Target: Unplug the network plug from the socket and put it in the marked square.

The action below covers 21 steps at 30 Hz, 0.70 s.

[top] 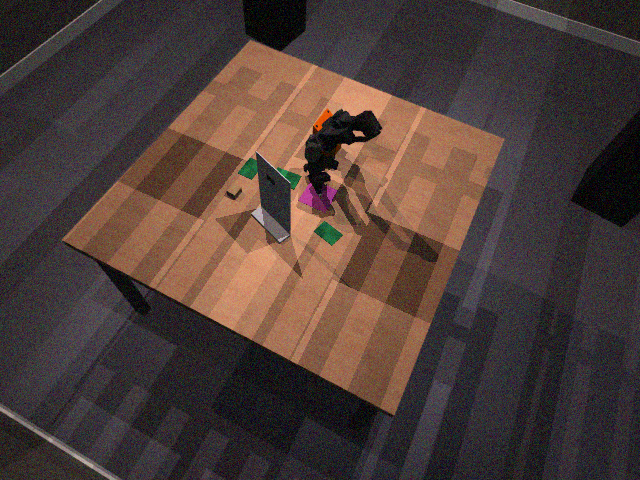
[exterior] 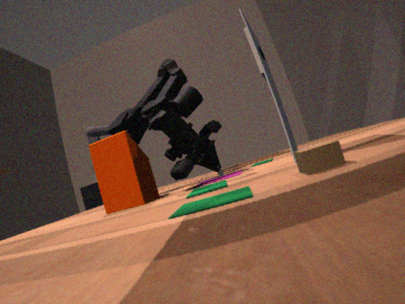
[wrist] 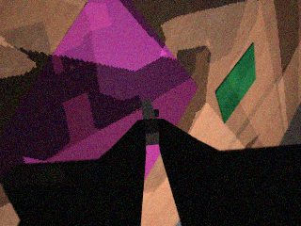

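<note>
My gripper (top: 320,190) (exterior: 219,168) (wrist: 150,125) points down over the magenta square and is shut on the plug. The small grey plug (exterior: 220,172) (wrist: 148,109) sticks out below the fingertips. It is out of the socket and low over the magenta square (top: 310,199) (exterior: 235,174) (wrist: 113,49); whether it touches the table cannot be told. The tab on the plug is too small to make out. The upright grey panel (top: 275,201) (exterior: 279,107) stands apart from the arm, with a dark socket opening (top: 270,179) in its upper part.
Green patches (top: 328,233) (exterior: 218,200) (wrist: 237,84) lie around the square, two toward the far side of the panel. A small tan block (top: 234,192) (exterior: 320,158) lies behind the panel. An orange block (top: 323,119) (exterior: 114,174) stands by the arm's base.
</note>
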Tool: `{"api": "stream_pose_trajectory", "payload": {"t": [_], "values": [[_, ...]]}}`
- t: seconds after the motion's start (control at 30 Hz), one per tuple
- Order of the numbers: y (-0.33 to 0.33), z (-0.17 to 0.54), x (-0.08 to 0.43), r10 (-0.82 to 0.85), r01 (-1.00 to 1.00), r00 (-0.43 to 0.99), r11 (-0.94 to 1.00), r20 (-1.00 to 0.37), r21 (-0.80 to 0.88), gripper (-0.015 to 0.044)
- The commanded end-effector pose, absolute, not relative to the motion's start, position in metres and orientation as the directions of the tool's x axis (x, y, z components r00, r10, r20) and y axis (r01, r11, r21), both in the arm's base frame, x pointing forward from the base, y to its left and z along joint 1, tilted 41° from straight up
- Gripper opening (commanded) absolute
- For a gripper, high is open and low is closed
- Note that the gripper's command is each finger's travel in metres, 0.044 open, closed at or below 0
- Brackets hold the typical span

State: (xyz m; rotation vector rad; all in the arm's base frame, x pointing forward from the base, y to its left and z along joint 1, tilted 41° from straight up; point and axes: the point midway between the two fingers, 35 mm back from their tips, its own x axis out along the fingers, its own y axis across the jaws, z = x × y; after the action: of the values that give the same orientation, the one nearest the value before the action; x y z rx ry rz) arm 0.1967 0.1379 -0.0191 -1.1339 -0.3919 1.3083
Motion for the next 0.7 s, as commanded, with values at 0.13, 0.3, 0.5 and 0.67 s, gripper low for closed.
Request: {"api": "stream_pose_trajectory", "payload": {"t": [0.13, 0.3, 0.5, 0.67], "values": [[0.1394, -0.0209, 0.1964, 0.89, -0.556, 0.291, -0.141, -0.35, -0.819, 0.0], [0.1408, -0.022, 0.1961, 0.89, -0.556, 0.291, -0.14, -0.35, -0.819, 0.0], [0.1414, -0.022, 0.1958, 0.892, -0.552, 0.289, -0.142, -0.348, -0.822, 0.0], [0.1414, -0.022, 0.1958, 0.892, -0.552, 0.289, -0.142, -0.348, -0.822, 0.0]]}}
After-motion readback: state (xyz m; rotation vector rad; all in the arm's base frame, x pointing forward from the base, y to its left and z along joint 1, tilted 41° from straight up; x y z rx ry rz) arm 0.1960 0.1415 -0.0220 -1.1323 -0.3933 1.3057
